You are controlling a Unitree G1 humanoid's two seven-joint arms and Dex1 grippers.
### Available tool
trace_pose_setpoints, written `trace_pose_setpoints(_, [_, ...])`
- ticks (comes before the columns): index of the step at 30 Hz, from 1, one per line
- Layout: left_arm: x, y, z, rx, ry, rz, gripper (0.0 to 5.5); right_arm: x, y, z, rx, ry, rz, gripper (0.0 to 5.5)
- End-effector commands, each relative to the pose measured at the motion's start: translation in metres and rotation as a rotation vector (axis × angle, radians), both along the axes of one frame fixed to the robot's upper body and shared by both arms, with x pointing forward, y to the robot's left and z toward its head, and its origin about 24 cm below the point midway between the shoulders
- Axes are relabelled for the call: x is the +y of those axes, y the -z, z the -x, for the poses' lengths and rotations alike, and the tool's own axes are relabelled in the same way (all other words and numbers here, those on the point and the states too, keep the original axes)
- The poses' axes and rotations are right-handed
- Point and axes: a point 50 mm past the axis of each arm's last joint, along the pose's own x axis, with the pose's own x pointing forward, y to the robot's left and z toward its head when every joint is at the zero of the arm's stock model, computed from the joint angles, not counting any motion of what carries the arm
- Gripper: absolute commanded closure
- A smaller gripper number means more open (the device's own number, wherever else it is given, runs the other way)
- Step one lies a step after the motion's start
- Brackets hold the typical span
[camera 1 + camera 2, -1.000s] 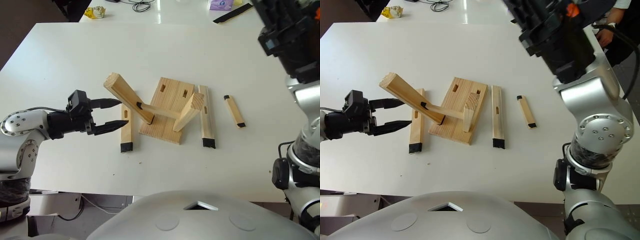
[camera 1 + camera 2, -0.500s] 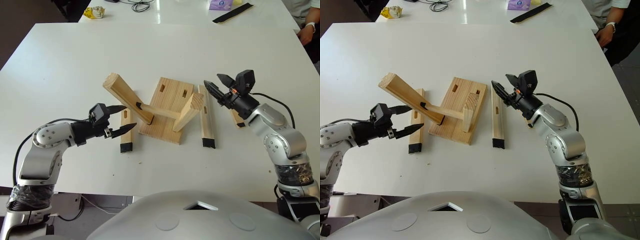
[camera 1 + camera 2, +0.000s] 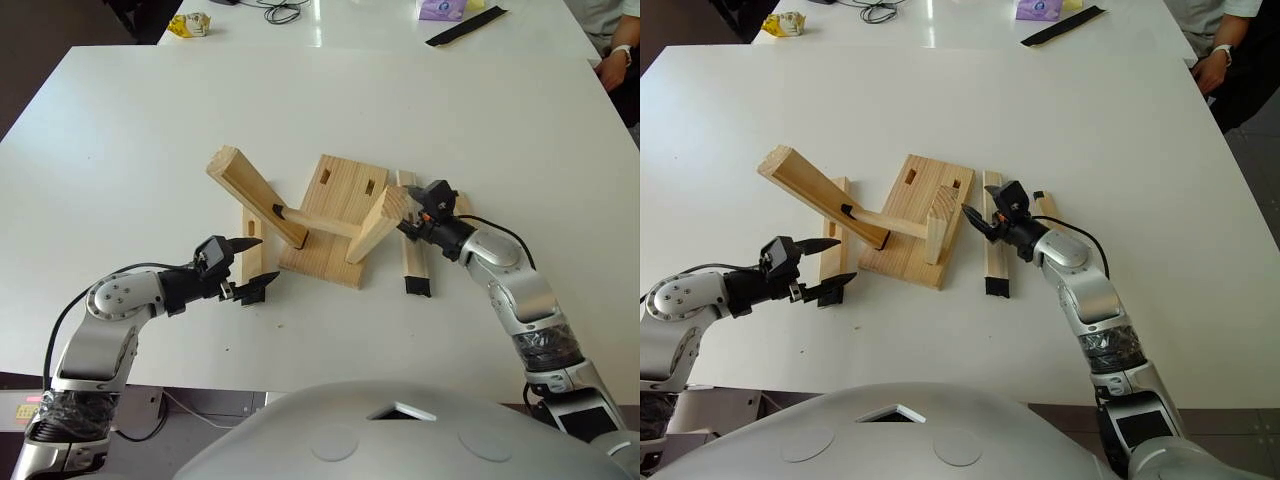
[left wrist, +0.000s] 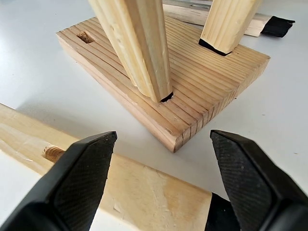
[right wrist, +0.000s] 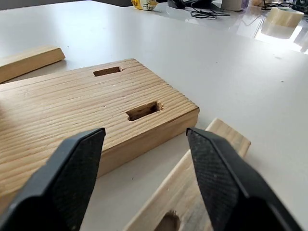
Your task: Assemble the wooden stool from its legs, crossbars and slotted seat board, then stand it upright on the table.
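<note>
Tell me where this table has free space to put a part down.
Free: the table beyond the seat board, its left part, and its near edge in front of the board. Crowded: both sides of the board, with loose legs, left gripper and right gripper.

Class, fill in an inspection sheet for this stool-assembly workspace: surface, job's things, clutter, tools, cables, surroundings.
Surface: white table, flat.
Job's things: seat board flat, two fitted legs slotted in, joined by a crossbar; two slots empty; left loose leg and right loose leg beside it; short crossbar farther right.
Clutter: yellow wad, purple packet, black strip on the rear surface.
Tools: left tool open at left loose leg's black tip; right tool open between seat board and right loose leg.
Cables: black cable on rear surface.
Surroundings: white rear surface behind table; dark floor left.
</note>
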Motion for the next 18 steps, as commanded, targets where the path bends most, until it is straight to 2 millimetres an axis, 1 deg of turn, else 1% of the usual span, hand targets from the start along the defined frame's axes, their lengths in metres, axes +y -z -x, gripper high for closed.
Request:
trace_pose_setpoints(1, [0.006,0.0,-0.003,-0.02,0.022,-0.067,1.87,-0.019,0.011,0.001,-0.12,-0.009,0.271,2.37])
trace_pose_setpoints(3, [0.01,0.0,-0.003,-0.026,0.02,-0.084,1.87,-0.026,0.013,0.002,-0.153,-0.012,0.327,2.37])
trace_pose_setpoints(6, [0.012,0.001,-0.002,-0.028,0.021,-0.094,1.87,-0.032,0.013,0.004,-0.176,-0.01,0.356,2.37])
trace_pose_setpoints(9, [0.013,0.004,0.0,-0.027,0.018,-0.107,1.87,-0.04,0.013,0.007,-0.176,0.001,0.369,2.37])
trace_pose_setpoints(13, [0.016,0.008,0.0,-0.015,0.002,-0.123,1.87,-0.058,0.017,0.012,-0.159,0.033,0.407,2.37])
trace_pose_setpoints(18, [0.023,0.013,0.002,0.004,-0.023,-0.157,1.87,-0.073,0.015,0.013,-0.156,0.065,0.426,2.37])
